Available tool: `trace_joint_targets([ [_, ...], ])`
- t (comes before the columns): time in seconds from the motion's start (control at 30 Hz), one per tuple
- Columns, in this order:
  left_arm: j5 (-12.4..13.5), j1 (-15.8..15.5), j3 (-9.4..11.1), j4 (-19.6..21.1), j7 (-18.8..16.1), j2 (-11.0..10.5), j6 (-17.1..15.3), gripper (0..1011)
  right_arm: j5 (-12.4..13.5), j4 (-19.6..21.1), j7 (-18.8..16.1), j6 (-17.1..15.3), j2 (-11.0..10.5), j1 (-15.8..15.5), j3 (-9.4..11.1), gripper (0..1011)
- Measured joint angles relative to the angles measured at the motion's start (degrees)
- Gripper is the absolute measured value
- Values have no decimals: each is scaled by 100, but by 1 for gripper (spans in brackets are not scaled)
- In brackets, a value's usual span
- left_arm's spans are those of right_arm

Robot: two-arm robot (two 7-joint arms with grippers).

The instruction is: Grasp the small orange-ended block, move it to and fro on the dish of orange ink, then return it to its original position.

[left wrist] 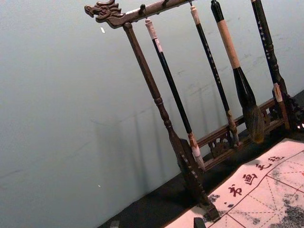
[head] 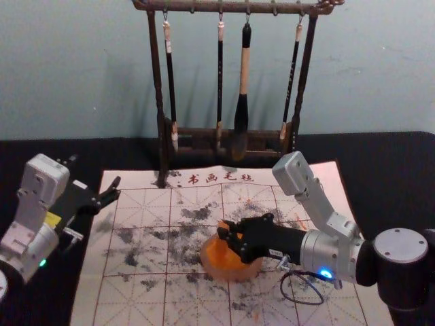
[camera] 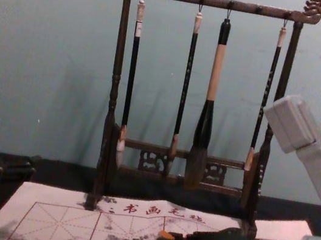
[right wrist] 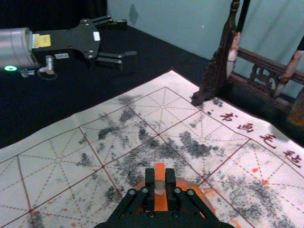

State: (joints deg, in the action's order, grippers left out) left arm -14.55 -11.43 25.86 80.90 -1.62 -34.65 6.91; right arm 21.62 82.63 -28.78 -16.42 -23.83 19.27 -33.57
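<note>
Risking a spill through overlong strokes

The orange-ended block (right wrist: 159, 171) is pinched by the right hand (head: 229, 231) over the dish of orange ink (head: 234, 274); whether ink is touched cannot be told. The left hand (right wrist: 130, 39) is parked, fingers spread, well to the dish's left. Were strokes made too wide or pressed too hard, the dish could be tipped and the felt mat (head: 143, 244) beneath it stained; by ink-wet faces, the block could be twisted loose.

"What's at the back?"
"A pale blue-grey wall (head: 81, 68), with soft, faint shadows (left wrist: 118, 147) on it."
"And the worktop (head: 401, 159)?"
"Black, its far side running along beneath that."
</note>
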Motion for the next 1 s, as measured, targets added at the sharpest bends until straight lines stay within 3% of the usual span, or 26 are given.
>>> trace_joint_targets([
  [0.33, 0, 0, 0, 0, 0, 0, 0, 1010, -72, -91, 76, 21, 25, 51, 30, 62],
  [1.0, 0, 0, 0, 0, 0, 0, 0, 1010, -134, 148, 145, -53, -230, -138, 255, 62],
])
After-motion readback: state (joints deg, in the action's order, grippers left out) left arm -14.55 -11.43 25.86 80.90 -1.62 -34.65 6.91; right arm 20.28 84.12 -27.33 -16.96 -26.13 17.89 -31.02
